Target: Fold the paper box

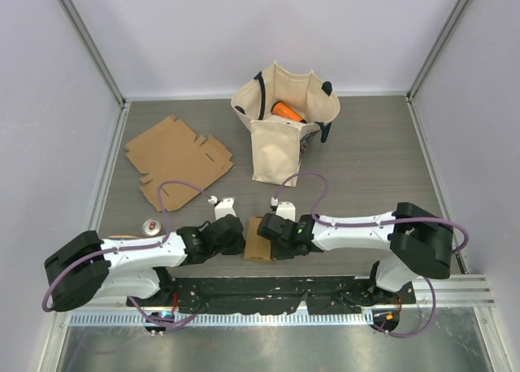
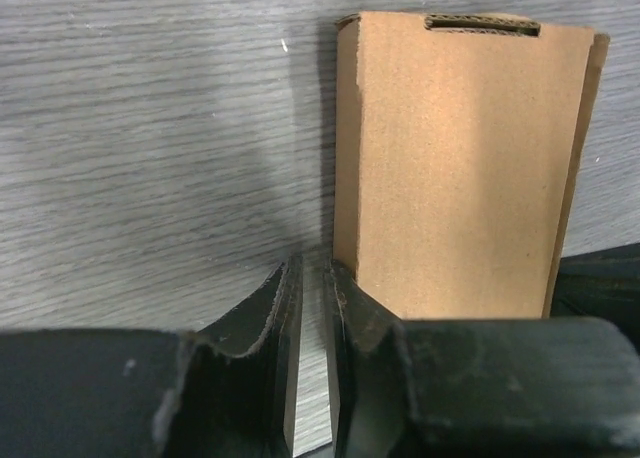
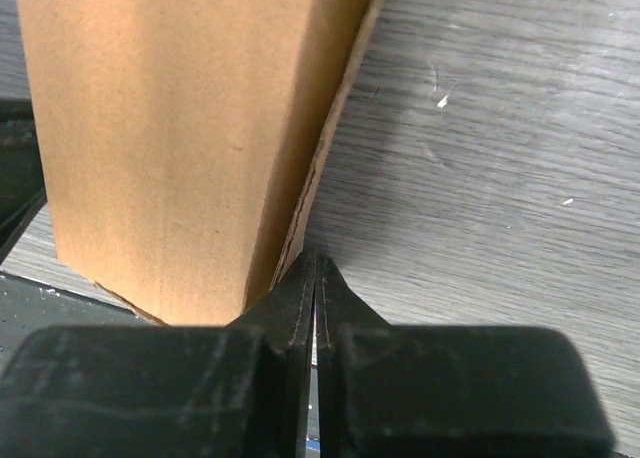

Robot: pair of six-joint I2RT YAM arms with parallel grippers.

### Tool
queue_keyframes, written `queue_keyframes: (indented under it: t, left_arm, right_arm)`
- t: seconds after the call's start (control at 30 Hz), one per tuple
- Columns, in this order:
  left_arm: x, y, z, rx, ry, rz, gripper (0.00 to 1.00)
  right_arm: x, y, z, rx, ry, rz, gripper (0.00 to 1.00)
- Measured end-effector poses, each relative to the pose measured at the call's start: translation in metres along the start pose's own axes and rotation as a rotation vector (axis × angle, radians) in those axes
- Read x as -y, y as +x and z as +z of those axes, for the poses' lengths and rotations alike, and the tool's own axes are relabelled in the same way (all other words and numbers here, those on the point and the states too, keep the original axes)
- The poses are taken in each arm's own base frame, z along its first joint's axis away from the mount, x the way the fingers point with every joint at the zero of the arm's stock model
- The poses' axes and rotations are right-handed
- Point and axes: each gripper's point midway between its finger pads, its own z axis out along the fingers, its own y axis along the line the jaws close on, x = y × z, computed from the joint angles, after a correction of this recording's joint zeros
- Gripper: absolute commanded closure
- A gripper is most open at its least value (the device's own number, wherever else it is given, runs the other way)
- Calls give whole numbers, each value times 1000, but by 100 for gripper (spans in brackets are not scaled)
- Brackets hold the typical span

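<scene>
The paper box (image 1: 257, 242) is a small brown cardboard box standing near the table's front edge, between my two grippers. In the left wrist view the box (image 2: 460, 168) stands just right of my left gripper (image 2: 313, 268). Its fingers are a narrow slit apart, with bare table showing between them, and the right finger lies against the box's lower left corner. In the right wrist view the box (image 3: 170, 138) rises left of my right gripper (image 3: 316, 260), which is shut on nothing, its tips at the box's bottom edge. From above, the left gripper (image 1: 237, 234) and right gripper (image 1: 271, 227) flank the box.
A flat cardboard blank (image 1: 177, 157) lies at the back left. A cream tote bag (image 1: 284, 120) with an orange item (image 1: 286, 110) inside stands at the back middle. A small red and white piece (image 1: 149, 225) lies near the left arm.
</scene>
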Motion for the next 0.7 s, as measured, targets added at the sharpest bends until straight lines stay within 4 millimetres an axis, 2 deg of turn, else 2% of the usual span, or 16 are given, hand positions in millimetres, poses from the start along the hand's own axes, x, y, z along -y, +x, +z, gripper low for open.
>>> queue_keyframes:
  t: [0.23,0.5,0.63,0.7]
  left_arm:
    - [-2,8,-7,-18,14,16,79]
    - [4,3,-1,-29,-9,48,79]
    - [4,3,-5,-25,6,46,75]
    - [3,3,-7,-15,9,51,73]
  right_arm:
    - [0,-5,2,9,16,33,94]
    - [5,-6,3,-45,179,12,98]
    - [6,-6,3,-30,201,-4,97]
    - [6,-7,3,-15,205,-17,93]
